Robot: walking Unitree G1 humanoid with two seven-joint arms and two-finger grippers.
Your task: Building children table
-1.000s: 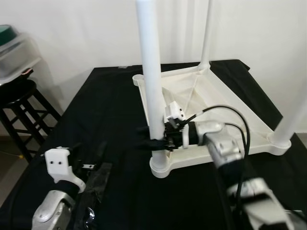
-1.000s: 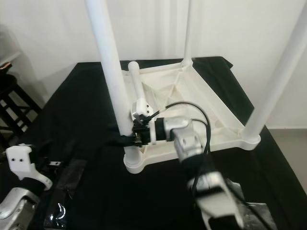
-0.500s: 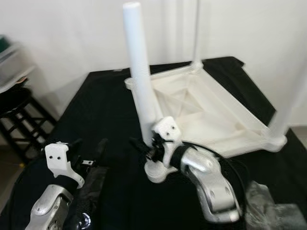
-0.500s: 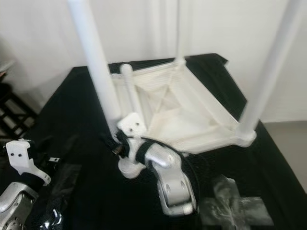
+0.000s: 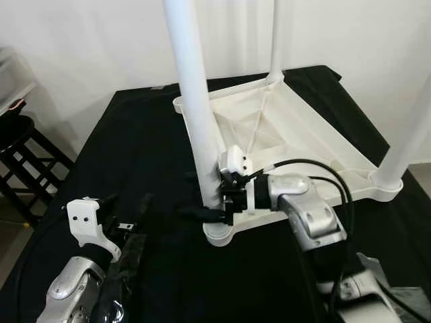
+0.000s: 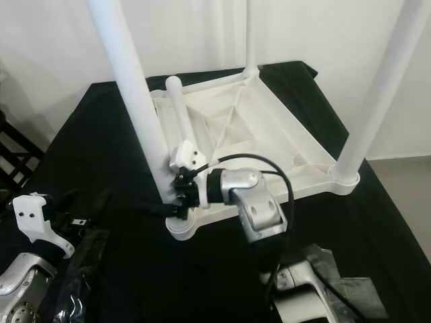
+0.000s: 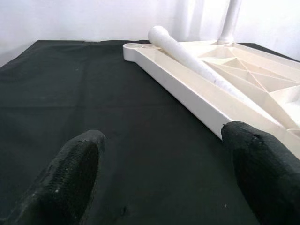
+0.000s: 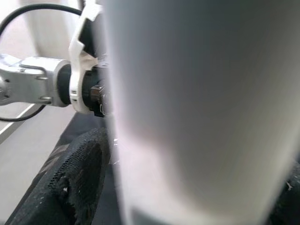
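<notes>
Since half a second ago the right arm has swung back: its forearm now reaches in from the right rather than rising from below, while the right gripper (image 5: 202, 212) is still around the base of the near table leg (image 5: 194, 101). The camera has also shifted, so the whole scene sits differently in the picture.

The white children's table (image 5: 316, 148) lies upside down on a black-covered surface (image 5: 135, 148), its ribbed underside facing up. The near leg stands upright in the front corner socket (image 5: 219, 233). The right arm's silver forearm lies level, with a black cable looping over it, and its black fingers (image 8: 75, 183) stand open on either side of the leg just above the socket. In the right wrist view the leg is a blurred pale column directly between the fingers.

Two more legs stand upright, one at the far corner (image 5: 275, 40) and one at the right corner (image 5: 411, 134). A fourth leg (image 6: 180, 118) lies loose inside the upturned table, along its left edge, its rounded end near the empty far left socket (image 7: 133, 46).

The left gripper (image 7: 164, 183) is low at the front left, above the black surface and apart from the table, with its two black fingers spread wide and nothing between them. Crinkled clear plastic (image 6: 84, 269) lies beside the left arm, and more (image 6: 337, 282) lies at the front right. A dark stool (image 5: 20, 155) stands to the left of the table.
</notes>
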